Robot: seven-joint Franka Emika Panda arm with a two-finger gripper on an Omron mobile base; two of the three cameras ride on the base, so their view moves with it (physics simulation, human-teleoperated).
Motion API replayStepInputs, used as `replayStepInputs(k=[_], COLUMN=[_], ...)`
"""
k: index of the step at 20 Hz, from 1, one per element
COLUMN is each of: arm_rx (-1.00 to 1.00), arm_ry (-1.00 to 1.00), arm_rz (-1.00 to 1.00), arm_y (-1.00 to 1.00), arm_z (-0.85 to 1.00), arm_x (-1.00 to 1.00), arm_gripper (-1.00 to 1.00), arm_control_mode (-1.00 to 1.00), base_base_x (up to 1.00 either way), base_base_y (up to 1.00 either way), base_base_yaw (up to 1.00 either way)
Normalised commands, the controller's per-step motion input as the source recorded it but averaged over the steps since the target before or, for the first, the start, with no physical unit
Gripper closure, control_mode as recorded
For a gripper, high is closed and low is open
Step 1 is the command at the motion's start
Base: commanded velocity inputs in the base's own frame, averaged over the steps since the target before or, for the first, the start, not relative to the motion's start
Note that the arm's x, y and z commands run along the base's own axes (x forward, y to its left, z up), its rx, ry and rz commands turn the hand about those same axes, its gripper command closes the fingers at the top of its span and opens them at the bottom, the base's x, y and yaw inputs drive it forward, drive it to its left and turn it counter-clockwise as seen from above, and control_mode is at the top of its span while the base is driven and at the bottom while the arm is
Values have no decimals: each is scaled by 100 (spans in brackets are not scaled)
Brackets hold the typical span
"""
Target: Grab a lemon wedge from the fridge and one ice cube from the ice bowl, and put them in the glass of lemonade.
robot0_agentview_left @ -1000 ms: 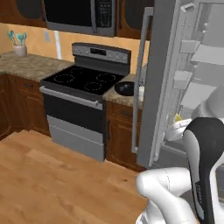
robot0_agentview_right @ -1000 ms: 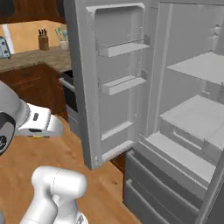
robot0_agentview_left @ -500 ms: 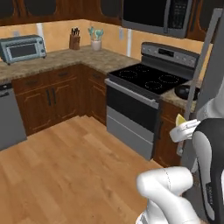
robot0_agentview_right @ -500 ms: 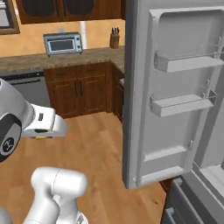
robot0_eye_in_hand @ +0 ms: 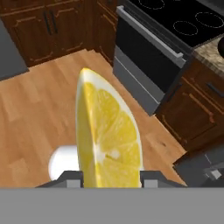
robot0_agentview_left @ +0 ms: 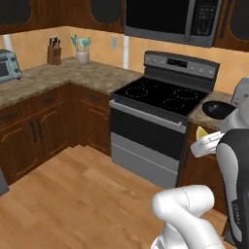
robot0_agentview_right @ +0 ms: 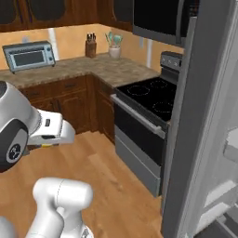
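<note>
A: Location of the lemon wedge (robot0_eye_in_hand: 108, 135)?

B: Centre of the hand view, upright, clamped between the fingers (robot0_eye_in_hand: 151, 178) at the lower edge. In the left base view it shows at middle right.

A: Surroundings?

B: Wooden floor (robot0_eye_in_hand: 39, 109) behind it. The stove (robot0_agentview_left: 160, 97) sits centre of the left base view, the ice bowl (robot0_agentview_left: 217, 110) on the counter (robot0_agentview_left: 204, 115) at its right. The fridge (robot0_agentview_right: 204, 121) door edge fills the right of the right base view.

We see flat, even rendered light, warm on the backsplash (robot0_agentview_left: 29, 46), with soft shadows under the cabinets. Every view looks slightly soft and pixelated; the lemon wedge (robot0_eye_in_hand: 107, 135) between our fingertips appears brightly lit.
</note>
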Motion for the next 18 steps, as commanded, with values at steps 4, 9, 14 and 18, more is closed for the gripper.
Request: replayStepInputs(k=[4,9,14,18], arm_rx=[0,0,0,0], arm_ry=[0,0,0,0], arm_rz=[0,0,0,0], arm_y=[0,0,0,0], arm_z=[0,0,0,0], arm_x=[0,0,0,0], arm_gripper=[100,100,100,100], arm_control_mode=[100,100,100,100], base_base_x=[77,63,64,62], base_base_y=[57,51,51,53], base_base_yaw=[-79,-84,-83,-82])
